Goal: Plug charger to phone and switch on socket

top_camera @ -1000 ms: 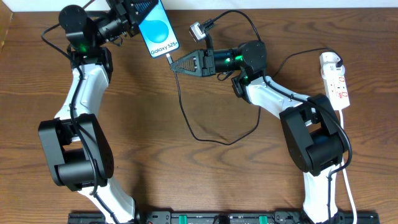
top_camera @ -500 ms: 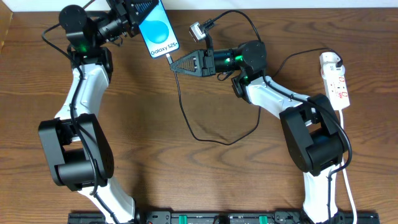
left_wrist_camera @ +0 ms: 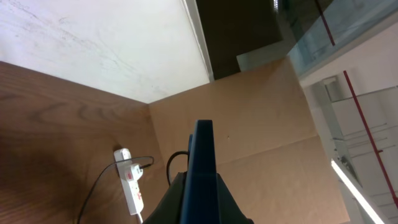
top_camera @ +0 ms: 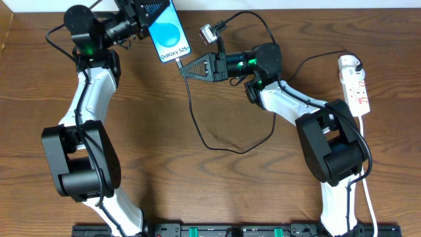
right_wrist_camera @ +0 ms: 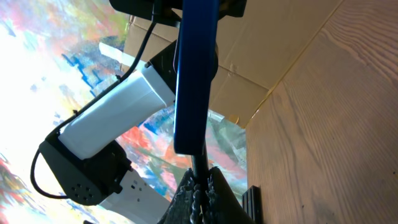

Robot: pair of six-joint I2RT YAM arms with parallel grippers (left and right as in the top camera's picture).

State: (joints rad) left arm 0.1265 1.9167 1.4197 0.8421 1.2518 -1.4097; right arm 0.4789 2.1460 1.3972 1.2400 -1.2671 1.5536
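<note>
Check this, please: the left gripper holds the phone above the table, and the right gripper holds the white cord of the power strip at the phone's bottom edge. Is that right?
No. The right gripper holds the plug end of the thin black charger, not the white cord, which lies by the power strip. The overhead view shows it; the rest is right.

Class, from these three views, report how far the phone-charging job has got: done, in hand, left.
Done: the left gripper holds the phone, and the right gripper is shut on the charger near its plug. In hand: the plug meets the phone's bottom edge; whether it is fully seated cannot be told. Left: switching on the socket, which lies untouched at the right.
</note>
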